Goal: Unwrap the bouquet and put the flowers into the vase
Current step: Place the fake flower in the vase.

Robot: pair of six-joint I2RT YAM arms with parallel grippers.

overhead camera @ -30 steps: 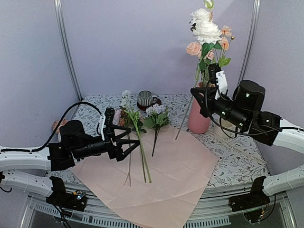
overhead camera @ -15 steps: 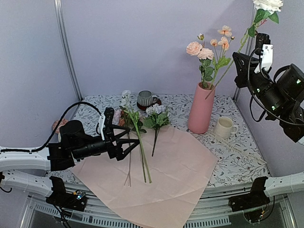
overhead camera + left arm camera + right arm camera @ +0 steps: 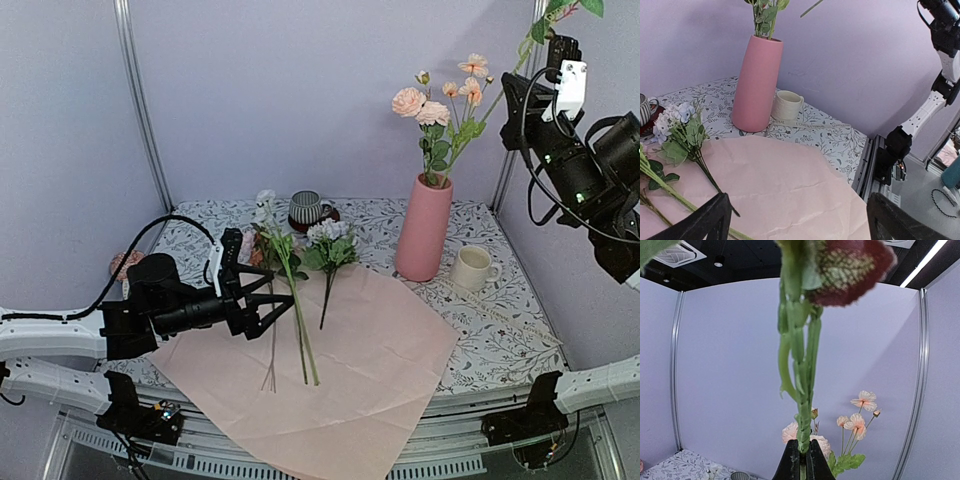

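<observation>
The right gripper was clamped on a flower stem, high above the vase and to its right. Left of the vase, the left gripper gaped empty beside flowers on the paper.

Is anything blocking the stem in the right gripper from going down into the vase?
Only the peach flowers already in the vase: their leaves crowd its mouth, where the held stem has its lower end pointing. Nothing else visible.

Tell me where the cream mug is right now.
In the top view the mug stands on the right side of the table, just right of the vase but apart from it, past the far right corner of the paper.
</observation>
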